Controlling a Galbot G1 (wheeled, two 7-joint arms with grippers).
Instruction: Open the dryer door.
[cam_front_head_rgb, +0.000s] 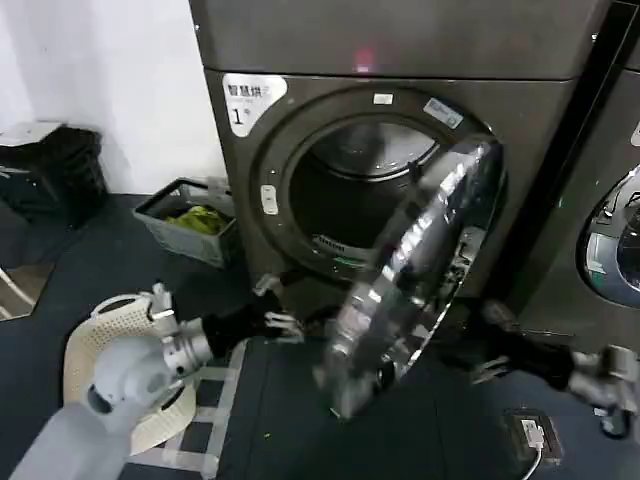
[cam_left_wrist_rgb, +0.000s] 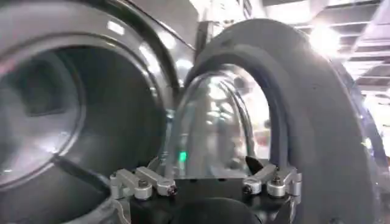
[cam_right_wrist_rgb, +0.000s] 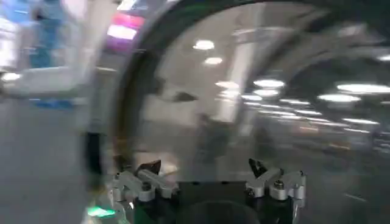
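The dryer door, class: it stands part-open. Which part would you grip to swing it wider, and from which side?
Probably the free edge of the dryer door, away from the hinge on the robot's right. Come from the robot's left, where the left gripper sits open facing the glass bowl and grey back rim: the thin rim stands clear of the dryer.

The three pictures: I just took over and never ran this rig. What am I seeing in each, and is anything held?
The head view looks down from the robot's head at the dryer, marked "1". Its door is swung partly open, edge-on to the camera, so the drum shows. The left gripper reaches in low beside the door; the right gripper sits behind the door's other side. The other two pictures come from wrist cameras: the left gripper faces the door's glass bowl, the right gripper faces the chrome side. Both are open, holding nothing. A basket and a white hamper lie on the floor.
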